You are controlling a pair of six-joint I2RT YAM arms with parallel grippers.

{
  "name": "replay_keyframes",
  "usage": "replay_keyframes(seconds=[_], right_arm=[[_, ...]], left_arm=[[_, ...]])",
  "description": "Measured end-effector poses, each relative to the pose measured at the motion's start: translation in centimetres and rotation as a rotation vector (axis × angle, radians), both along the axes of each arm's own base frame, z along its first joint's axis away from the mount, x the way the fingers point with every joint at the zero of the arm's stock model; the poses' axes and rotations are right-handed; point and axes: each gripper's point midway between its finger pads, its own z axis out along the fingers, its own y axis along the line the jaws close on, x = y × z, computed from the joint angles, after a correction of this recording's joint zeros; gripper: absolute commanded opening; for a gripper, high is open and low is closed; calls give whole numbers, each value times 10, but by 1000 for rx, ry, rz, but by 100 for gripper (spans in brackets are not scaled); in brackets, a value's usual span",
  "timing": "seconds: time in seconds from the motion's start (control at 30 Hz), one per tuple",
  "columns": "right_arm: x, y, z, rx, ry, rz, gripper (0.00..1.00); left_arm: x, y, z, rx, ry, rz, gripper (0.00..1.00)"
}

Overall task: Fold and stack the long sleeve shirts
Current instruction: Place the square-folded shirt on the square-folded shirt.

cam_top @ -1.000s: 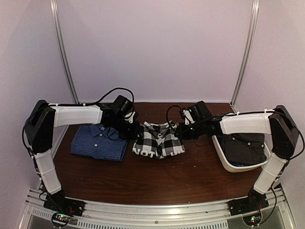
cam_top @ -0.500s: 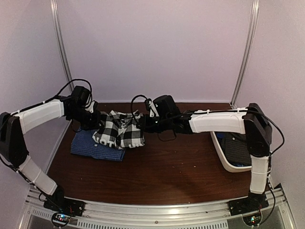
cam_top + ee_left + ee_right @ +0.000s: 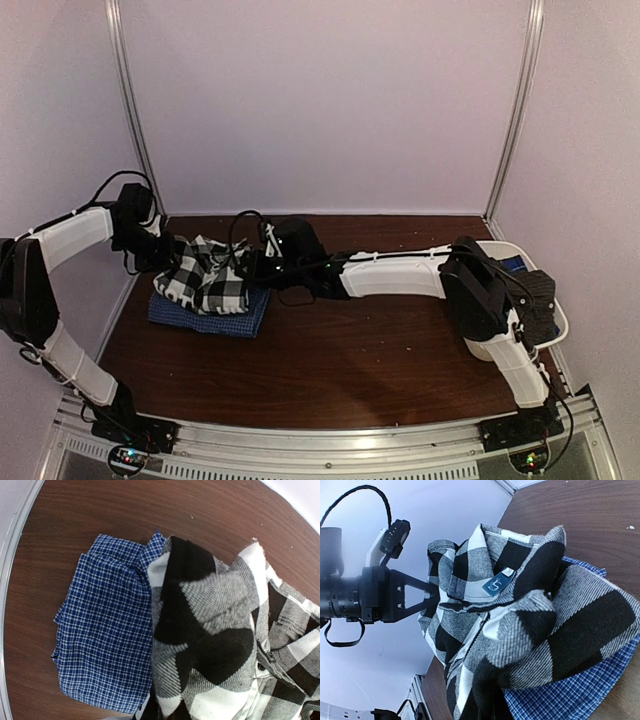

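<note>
A dark brown wooden table [image 3: 380,350], marked with a few pale specks, is enclosed by plain pale lilac walls [image 3: 330,100]. A slim silver metal upright [image 3: 130,110] is set at the back left corner and a second such upright [image 3: 515,110] at the back right. A white oval plastic basket [image 3: 503,246] is placed at the table's right edge, only partly seen, and a ribbed silver aluminium rail [image 3: 330,445] is mounted along the near edge.
</note>
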Motion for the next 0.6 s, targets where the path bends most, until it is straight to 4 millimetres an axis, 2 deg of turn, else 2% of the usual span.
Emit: replay_keyframes(seconds=[0.07, 0.23, 0.33, 0.43, 0.6], right_arm=[[0, 6, -7, 15, 18, 9, 0], [-2, 11, -39, 9, 73, 26, 1], [-2, 11, -52, 1, 101, 37, 14], [2, 5, -58, 2, 115, 38, 26], [3, -13, -89, -47, 155, 38, 35]], left_arm=[[1, 6, -6, 12, 13, 11, 0], [1, 16, -30, 31, 68, 32, 0], [0, 25, -46, 39, 99, 54, 1], [-2, 34, -61, 49, 124, 79, 12], [-2, 46, -69, 99, 134, 117, 37]])
